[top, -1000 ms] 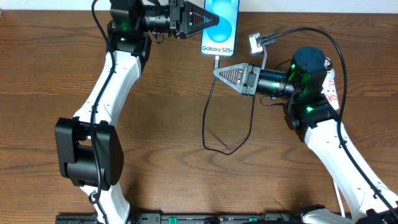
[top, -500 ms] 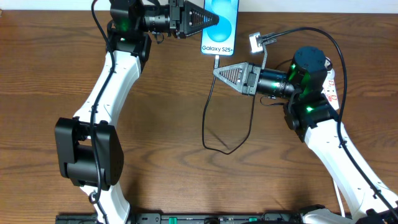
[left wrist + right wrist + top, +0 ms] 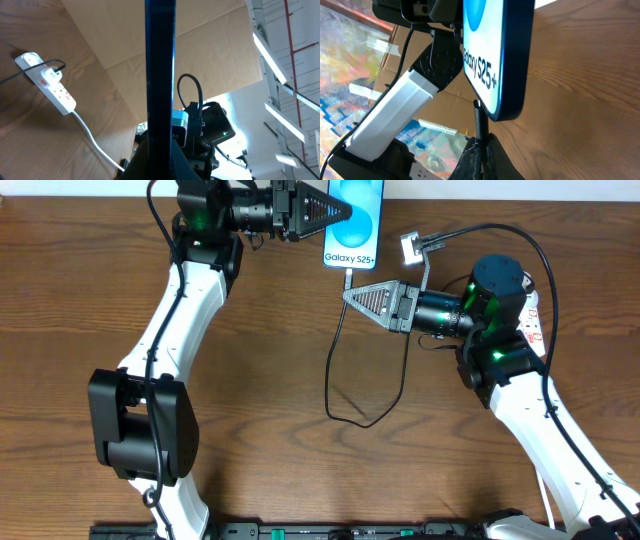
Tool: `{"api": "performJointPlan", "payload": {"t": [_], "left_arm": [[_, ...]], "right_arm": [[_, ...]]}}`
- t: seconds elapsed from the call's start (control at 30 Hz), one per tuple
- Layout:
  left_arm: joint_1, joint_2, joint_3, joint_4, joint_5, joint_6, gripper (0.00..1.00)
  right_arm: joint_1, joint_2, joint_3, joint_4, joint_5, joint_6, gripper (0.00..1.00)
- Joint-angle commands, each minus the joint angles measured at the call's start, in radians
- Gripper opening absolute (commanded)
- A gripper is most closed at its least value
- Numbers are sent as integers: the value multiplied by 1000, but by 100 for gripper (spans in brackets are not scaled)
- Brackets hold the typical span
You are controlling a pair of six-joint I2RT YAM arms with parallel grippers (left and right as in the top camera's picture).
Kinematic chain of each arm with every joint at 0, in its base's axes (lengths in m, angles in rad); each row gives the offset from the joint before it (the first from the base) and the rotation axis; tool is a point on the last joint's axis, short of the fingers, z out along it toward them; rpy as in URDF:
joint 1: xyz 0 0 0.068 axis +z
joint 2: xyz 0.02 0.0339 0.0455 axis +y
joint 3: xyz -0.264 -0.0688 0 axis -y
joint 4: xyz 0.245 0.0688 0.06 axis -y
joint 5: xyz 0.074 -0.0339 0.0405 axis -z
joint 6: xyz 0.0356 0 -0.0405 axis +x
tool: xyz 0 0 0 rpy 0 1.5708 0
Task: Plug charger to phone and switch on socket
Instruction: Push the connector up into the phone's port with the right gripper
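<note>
**Both grippers at rest at the phone**

Over the last second nothing has shifted in the overhead view: arms, cable loop and phone lie exactly as before. The left gripper [image 3: 345, 210] reaches in from the left at the far edge of the table [image 3: 260, 380]. It is clamped on the left edge of the phone [image 3: 358, 225], whose blue screen and white "Galaxy S25+" band face up. The right gripper [image 3: 348, 295] points left, just on the near side of the phone. It is closed narrowly on the charger [image 3: 333, 370], close behind the connector tip [image 3: 348, 277]. The tip touches the phone's near edge. From there the thin black cable runs toward the near side, loops on the table and climbs back to the right. The socket [image 3: 537, 320] lies at the right, largely hidden beneath the right arm [image 3: 500, 370].

The left wrist view shows the phone edge-on, as a dark upright bar between that gripper's fingers. It alone shows the socket plainly: a white strip with red markings, a black cable entering one end and a white cord [image 3: 90, 132] trailing from the other. The switch position cannot be told. The right wrist view also shows the tip meeting the phone's edge below the band. Whether it is fully seated cannot be told.
</note>
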Motion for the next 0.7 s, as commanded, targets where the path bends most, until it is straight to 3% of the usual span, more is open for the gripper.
{"api": "performJointPlan", "payload": {"t": [0.0, 0.67], "left_arm": [[-10, -26, 11, 8, 24, 6, 7], [-14, -26, 11, 8, 32, 7, 7]], "right_arm": [[4, -2, 13, 9, 21, 10, 1], [-13, -2, 13, 10, 21, 18, 1]]}}
